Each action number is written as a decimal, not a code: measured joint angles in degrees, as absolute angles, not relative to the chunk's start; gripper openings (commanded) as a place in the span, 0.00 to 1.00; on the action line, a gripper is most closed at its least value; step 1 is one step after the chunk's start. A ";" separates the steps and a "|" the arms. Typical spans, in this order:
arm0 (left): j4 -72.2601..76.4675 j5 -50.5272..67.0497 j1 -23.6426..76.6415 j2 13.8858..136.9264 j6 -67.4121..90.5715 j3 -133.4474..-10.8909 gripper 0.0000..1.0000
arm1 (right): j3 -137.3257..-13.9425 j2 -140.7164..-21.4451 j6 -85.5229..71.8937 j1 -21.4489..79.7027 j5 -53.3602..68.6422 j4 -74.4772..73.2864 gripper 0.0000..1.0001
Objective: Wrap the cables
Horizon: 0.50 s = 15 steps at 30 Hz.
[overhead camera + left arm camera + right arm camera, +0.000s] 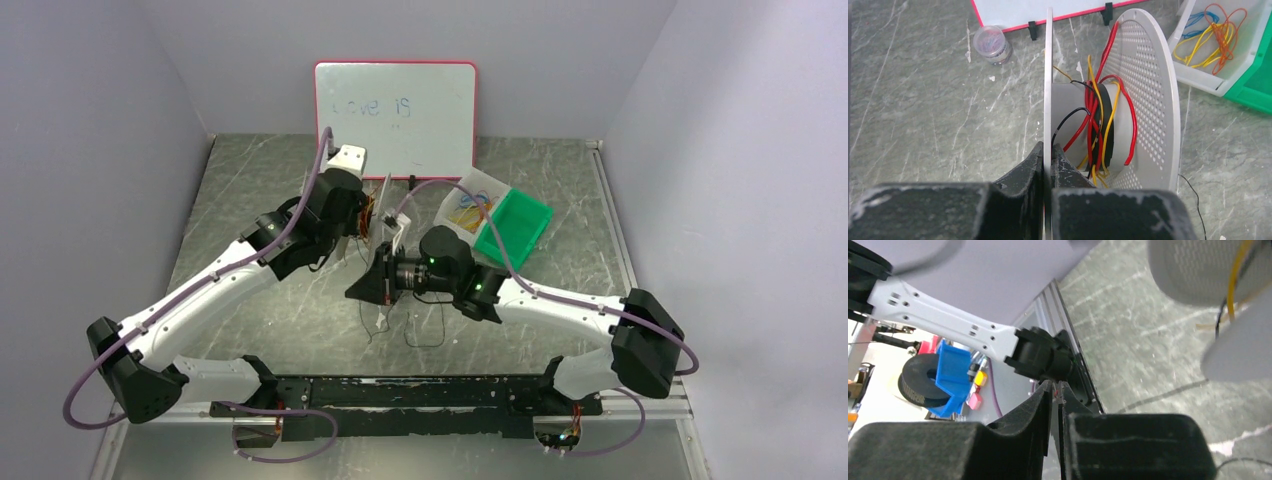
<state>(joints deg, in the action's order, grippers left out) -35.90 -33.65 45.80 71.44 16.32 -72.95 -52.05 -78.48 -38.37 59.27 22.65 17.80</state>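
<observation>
A white spool (pixel 1148 75) stands on edge with red, yellow and black cables (pixel 1098 115) wound loosely on its hub. My left gripper (pixel 1049 152) is shut on the spool's thin near flange (pixel 1048 75). In the top view the spool (pixel 385 215) sits mid-table between both grippers, with the left gripper (pixel 368 215) beside it. My right gripper (pixel 354 291) is just in front of the spool. Its fingers (pixel 1055 387) are slightly apart and opening. A loose black strand (pixel 425 335) trails on the table below it.
A whiteboard (pixel 395 105) leans at the back. A clear tray (pixel 468 205) of spare coloured cables and a green bin (pixel 512 228) sit to the right of the spool. A small clear jar (pixel 992 44) stands by the whiteboard. Side walls enclose the table.
</observation>
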 measured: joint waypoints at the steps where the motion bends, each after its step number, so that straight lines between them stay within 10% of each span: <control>1: -35.83 -33.63 45.71 71.35 16.32 -73.21 0.07 | -50.92 -78.39 -38.41 59.42 22.33 18.15 0.17; 15: -34.94 -33.39 44.56 68.55 16.29 -75.09 0.07 | -37.89 -63.66 -35.51 59.86 15.11 19.86 0.45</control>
